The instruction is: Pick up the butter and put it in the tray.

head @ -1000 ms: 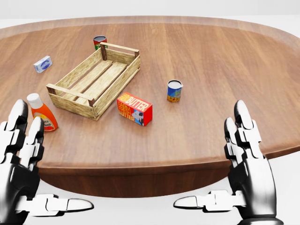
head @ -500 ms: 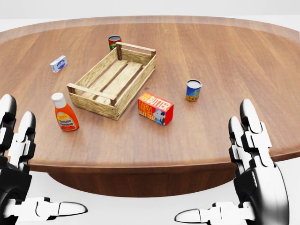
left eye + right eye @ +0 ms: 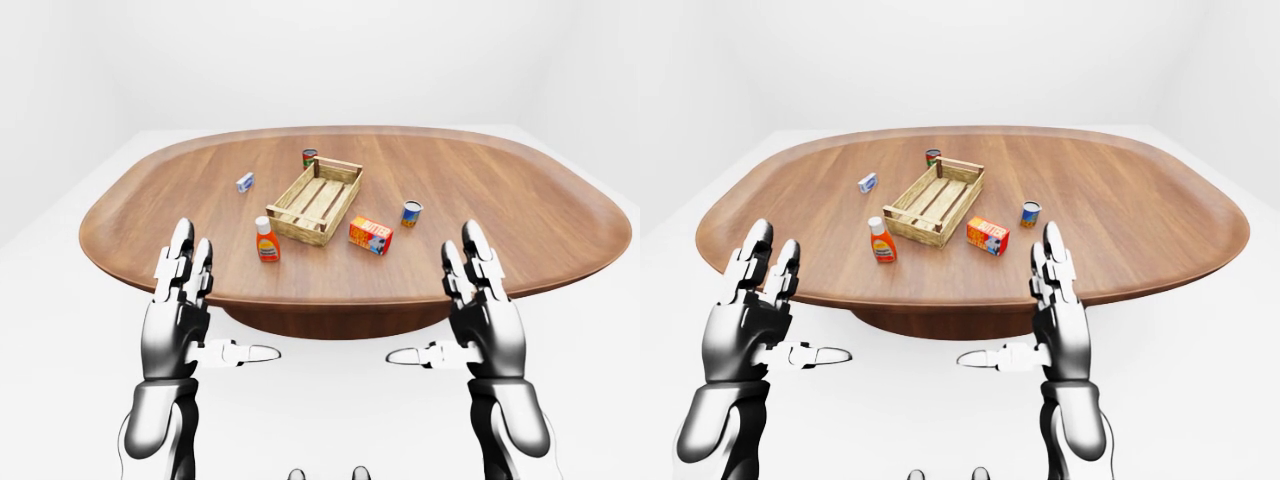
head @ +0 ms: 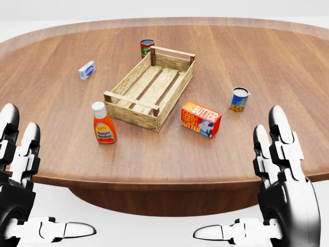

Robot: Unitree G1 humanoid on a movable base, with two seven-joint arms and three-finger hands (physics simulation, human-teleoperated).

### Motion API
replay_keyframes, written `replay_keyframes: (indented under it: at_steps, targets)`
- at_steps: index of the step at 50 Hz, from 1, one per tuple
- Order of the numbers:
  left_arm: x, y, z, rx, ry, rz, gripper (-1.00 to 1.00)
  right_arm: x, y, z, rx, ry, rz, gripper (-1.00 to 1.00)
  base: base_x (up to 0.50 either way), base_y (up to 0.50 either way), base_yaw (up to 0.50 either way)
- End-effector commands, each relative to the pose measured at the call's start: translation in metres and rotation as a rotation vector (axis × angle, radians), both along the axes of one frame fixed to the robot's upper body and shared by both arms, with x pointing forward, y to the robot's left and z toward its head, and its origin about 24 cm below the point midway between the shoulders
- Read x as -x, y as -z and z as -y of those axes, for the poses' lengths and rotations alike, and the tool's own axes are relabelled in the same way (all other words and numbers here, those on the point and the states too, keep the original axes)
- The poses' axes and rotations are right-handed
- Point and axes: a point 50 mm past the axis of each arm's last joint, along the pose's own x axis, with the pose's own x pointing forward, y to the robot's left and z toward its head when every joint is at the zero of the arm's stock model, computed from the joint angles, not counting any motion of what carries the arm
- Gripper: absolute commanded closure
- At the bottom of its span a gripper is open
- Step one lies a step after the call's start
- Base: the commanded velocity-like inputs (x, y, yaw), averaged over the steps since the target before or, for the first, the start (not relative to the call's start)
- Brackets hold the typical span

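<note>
The butter [image 4: 201, 119], a red and orange box with white lettering, lies on the wooden table [image 4: 267, 62] just right of the wooden slatted tray [image 4: 151, 88], which holds nothing. Both hands are in front of the table's near edge, well short of the butter. My left hand [image 4: 20, 190] is open at the head view's lower left, fingers spread upward. My right hand [image 4: 275, 185] is open at the lower right, thumb pointing left.
A ketchup bottle [image 4: 104, 123] stands left of the tray's near corner. A small blue-white box [image 4: 87, 70] lies further left. A red and green can [image 4: 147, 48] stands beyond the tray, and a blue can [image 4: 239, 99] stands right of the butter.
The whole picture has shifted right: the camera has moved left, so the tray and the red and green can now sit nearer the view's centre. Both hands stay open and low.
</note>
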Motion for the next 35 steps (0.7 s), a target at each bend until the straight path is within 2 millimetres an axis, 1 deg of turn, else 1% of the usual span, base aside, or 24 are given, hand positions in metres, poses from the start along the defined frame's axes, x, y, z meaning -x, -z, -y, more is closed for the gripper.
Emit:
replay_keyframes:
  at_steps: [1,4,35]
  targets:
    - [-0.0002,0.0004,0.0005,0.002,0.000,-0.001,-1.00,-0.0006,-0.0014,0.0022,-0.014,0.007,0.008,-1.00,0.00,0.00,0.00]
    - [0.0000,0.0003,0.0009,0.001,0.001,-0.001,-1.00,0.0006,-0.0009,0.0013,-0.021,-0.001,0.005,-1.00,0.17,0.00,0.00]
    - [0.0012,-0.0015,0.0001,-0.002,-0.002,0.007,-1.00,0.0007,0.0013,0.0018,-0.003,-0.007,-0.006,-1.00,0.50,0.00,0.00]
